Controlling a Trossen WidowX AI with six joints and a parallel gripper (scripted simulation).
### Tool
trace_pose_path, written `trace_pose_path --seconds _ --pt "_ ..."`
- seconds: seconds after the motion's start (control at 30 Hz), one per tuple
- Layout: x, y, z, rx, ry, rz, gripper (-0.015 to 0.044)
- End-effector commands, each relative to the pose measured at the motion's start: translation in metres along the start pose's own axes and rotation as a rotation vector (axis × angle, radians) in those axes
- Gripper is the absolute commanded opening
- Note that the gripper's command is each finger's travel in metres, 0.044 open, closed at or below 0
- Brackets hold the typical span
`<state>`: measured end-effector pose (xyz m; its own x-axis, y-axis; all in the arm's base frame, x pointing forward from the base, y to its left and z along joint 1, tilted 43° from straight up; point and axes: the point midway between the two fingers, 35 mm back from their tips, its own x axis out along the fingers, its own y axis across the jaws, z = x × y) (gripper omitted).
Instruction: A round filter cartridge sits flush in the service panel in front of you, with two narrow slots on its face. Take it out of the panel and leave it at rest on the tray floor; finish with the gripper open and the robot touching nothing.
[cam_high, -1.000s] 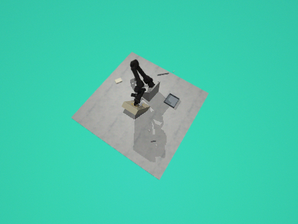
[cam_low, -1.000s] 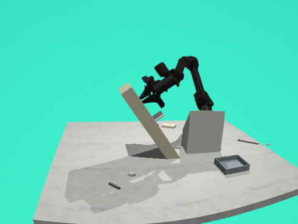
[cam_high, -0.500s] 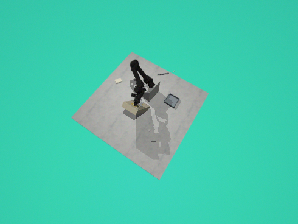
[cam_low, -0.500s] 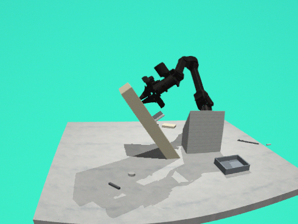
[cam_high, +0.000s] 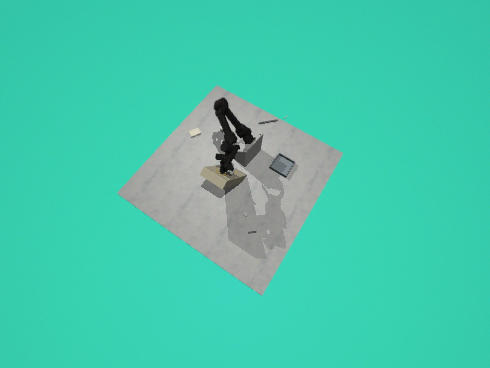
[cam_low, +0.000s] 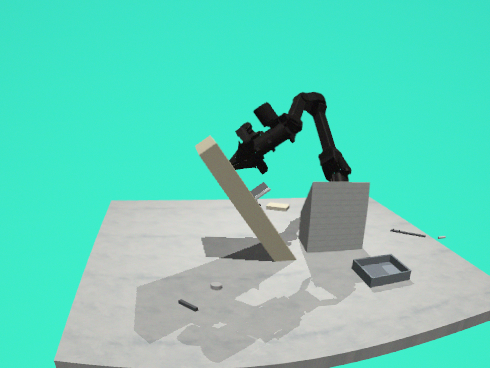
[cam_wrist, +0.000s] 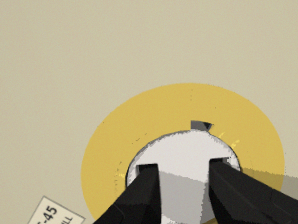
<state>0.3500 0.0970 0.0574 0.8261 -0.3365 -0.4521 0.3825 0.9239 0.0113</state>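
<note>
The pale round cartridge (cam_wrist: 185, 147) sits in the tilted tan panel (cam_high: 214, 178) (cam_low: 240, 200) (cam_wrist: 50, 75), inside a yellow ring (cam_wrist: 104, 150). A dark notch (cam_wrist: 200, 125) shows at the cartridge's upper edge. My gripper (cam_wrist: 181, 169) (cam_low: 232, 164) is shut on the cartridge, with one fingertip at each of its two slots. The cartridge's lower part is partly hidden by the fingers and the frame edge; how far it stands out of the panel cannot be told. The dark grey tray (cam_high: 278, 173) (cam_low: 390, 279) stands on the table, away from the panel, with no cartridge in it.
A large grey block (cam_high: 252, 150) (cam_low: 335, 217) stands by the arm's base. A grey piece (cam_low: 260, 190) juts from the panel's lower front. A cream block (cam_high: 195, 132) (cam_low: 278, 206), a dark bar (cam_high: 252, 232) (cam_low: 188, 305), a small disc (cam_low: 216, 286) and a thin rod (cam_high: 268, 121) (cam_low: 409, 233) lie around.
</note>
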Motion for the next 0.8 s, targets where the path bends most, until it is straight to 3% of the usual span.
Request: trace_pose_path --seconds 0.0,0.77 --pt "0.0066 -0.0004 -0.0001 -0.136 0.011 0.002 0.0000" --pt "0.0058 -0.0004 -0.0001 -0.939 0.010 0.006 0.0000"
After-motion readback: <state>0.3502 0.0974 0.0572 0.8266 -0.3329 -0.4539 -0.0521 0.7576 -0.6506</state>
